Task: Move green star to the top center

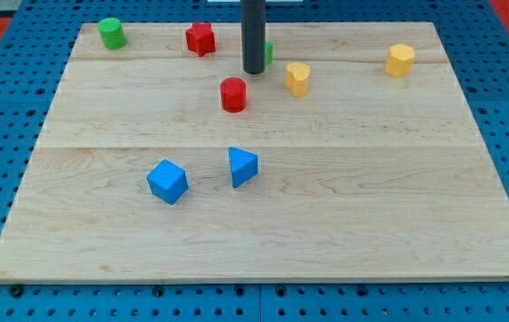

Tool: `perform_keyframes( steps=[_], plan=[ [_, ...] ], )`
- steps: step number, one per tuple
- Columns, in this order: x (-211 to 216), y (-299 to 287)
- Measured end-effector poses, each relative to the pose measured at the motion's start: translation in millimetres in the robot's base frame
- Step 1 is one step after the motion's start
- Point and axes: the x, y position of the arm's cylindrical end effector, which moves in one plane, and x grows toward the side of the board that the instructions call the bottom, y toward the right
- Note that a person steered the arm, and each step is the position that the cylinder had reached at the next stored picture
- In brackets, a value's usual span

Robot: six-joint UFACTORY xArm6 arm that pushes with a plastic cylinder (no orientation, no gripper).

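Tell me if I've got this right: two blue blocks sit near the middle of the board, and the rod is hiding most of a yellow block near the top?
Nearly. The two blue blocks, a cube and a wedge-like one, do sit near the middle. But the block mostly hidden behind the rod is green, not yellow, as the camera view shows. My tip stands right in front of it.
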Motion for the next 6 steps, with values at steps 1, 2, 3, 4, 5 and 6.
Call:
perform_keyframes(
  steps=[1,2,3,4,5,6],
  plan=[
    [-9,2],
    [-21,-2],
    [-31,-3],
    [-47,-3],
    [-53,-3],
    [-53,-3]
  ],
)
